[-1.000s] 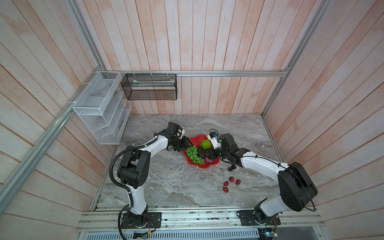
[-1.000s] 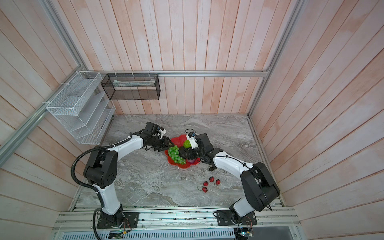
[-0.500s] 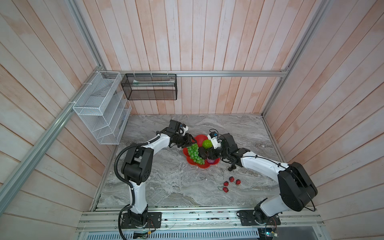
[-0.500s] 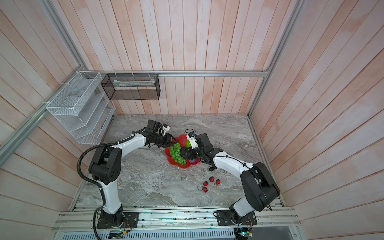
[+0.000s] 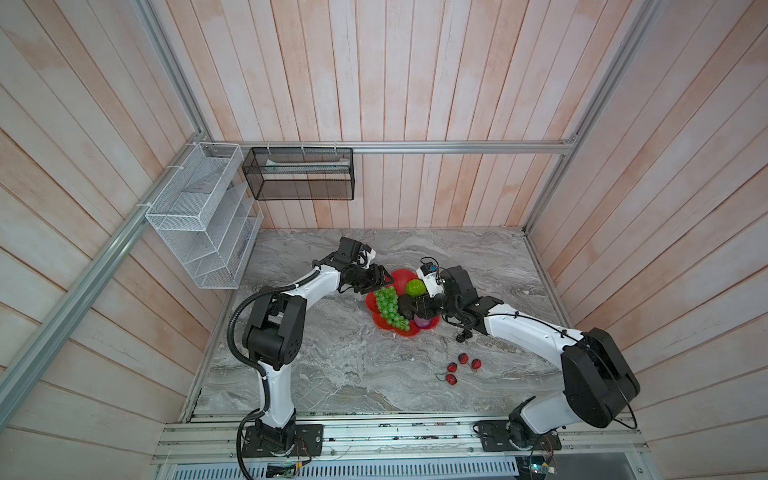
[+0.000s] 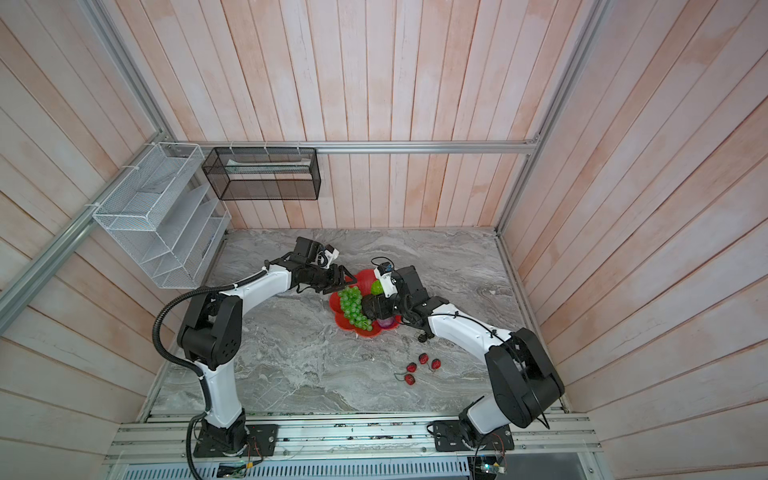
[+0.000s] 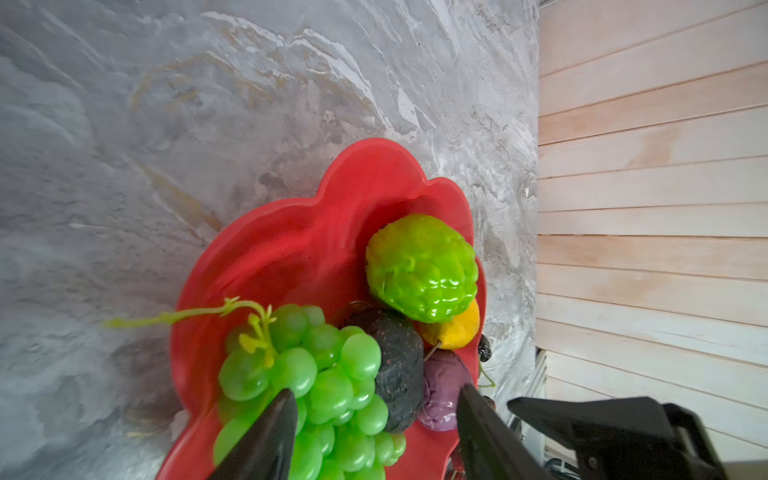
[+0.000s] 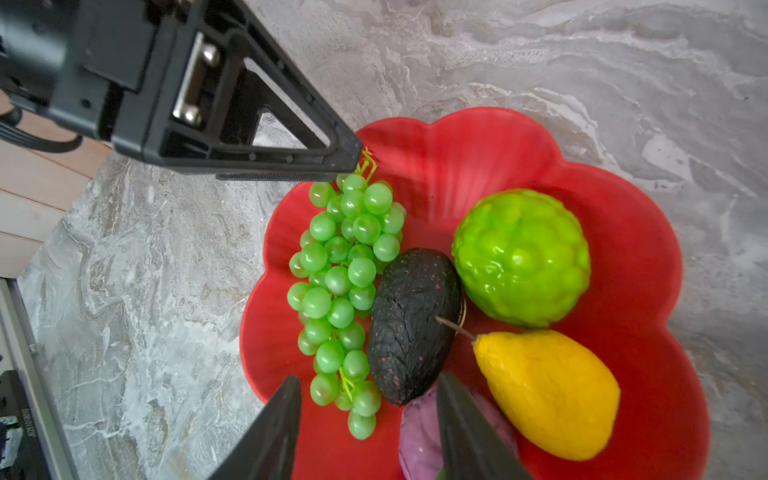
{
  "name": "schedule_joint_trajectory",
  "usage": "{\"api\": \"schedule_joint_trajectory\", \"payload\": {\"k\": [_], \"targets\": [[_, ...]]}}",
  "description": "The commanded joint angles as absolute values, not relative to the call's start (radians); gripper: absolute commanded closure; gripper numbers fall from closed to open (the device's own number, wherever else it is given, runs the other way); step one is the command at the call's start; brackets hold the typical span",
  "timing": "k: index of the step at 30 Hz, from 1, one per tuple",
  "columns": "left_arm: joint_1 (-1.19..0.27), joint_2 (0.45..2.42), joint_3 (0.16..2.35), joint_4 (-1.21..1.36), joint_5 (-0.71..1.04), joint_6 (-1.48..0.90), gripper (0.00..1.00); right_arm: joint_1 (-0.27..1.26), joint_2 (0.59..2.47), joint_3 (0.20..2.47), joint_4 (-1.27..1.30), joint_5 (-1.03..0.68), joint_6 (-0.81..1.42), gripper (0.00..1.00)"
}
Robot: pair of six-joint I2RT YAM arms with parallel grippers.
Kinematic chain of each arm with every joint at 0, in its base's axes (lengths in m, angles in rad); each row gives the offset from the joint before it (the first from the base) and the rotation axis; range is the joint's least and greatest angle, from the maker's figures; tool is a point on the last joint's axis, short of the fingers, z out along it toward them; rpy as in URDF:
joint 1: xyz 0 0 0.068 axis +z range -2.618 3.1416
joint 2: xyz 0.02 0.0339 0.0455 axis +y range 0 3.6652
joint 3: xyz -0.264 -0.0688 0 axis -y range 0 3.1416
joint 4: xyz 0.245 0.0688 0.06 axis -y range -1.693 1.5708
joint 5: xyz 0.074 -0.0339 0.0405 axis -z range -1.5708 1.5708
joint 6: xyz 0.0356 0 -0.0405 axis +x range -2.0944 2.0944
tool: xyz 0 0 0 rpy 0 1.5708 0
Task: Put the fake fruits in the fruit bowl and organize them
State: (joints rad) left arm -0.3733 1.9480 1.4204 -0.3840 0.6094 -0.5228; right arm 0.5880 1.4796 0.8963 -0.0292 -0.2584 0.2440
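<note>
"Red dish (image 8: 478, 137) is nearly full," says Ana. "The green grape bunch (image 8: 345, 282) lies along one side, the dark avocado (image 8: 411, 324) touches it, and the bumpy lime-green ball (image 8: 521, 257), the yellow fruit (image 8: 544, 390) and the purple fruit (image 8: 419, 440) crowd the other side."

"And the arms?" asks Ben.

"The left gripper (image 7: 376, 390) hovers over the grapes with its jaws apart. One tip is just beside the stem and nothing is pinched. The right gripper (image 8: 370, 378) hangs over the avocado's end, also spread, and I see no grip there either."

"So which step is this?"

"I'd call it tidying the big fruits inside the dish. Placing isn't finished, though. The small red berries (image 5: 463, 358) sit on the marble tabletop (image 5: 353, 365), well apart from the dish, and the tiny black berries (image 5: 461, 337) lie beside it, under the right arm."

"And the next move?"

"My guess is the right arm should lift clear and go for the berries. They're small with thin stems, so it needs a narrow, careful pinch low on the table. Then it should drop them into the bare red area, so nothing rolls off that shallow rim."
</note>
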Motion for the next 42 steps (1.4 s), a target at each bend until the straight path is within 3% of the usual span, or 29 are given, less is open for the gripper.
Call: {"api": "schedule_joint_trajectory", "payload": {"k": [1, 11, 19, 27, 35, 38, 42], "targets": [[-0.37, 1.859, 1.442, -0.449, 0.52, -0.462, 0.35, 0.586, 1.425, 0.9, -0.102, -0.219, 0.27, 0.47], [-0.39, 1.641, 1.258, -0.443, 0.45, -0.465, 0.39, 0.566, 1.181, 0.796, -0.405, -0.046, 0.499, 0.47], [-0.391, 1.532, 1.133, -0.375, 0.444, -0.498, 0.39, 0.447, 0.999, 0.661, -0.516, 0.055, 0.651, 0.38], [-0.388, 1.537, 1.114, -0.37, 0.452, -0.498, 0.4, 0.428, 1.215, 0.72, -0.518, 0.051, 0.546, 0.36], [-0.369, 1.533, 1.111, -0.369, 0.462, -0.507, 0.4, 0.435, 1.335, 0.762, -0.458, 0.1, 0.477, 0.44], [-0.36, 1.535, 1.112, -0.37, 0.466, -0.508, 0.4, 0.434, 1.365, 0.771, -0.436, 0.098, 0.464, 0.54], [-0.354, 1.545, 1.118, -0.37, 0.478, -0.51, 0.39, 0.44, 1.409, 0.788, -0.428, 0.091, 0.437, 0.58]]}}
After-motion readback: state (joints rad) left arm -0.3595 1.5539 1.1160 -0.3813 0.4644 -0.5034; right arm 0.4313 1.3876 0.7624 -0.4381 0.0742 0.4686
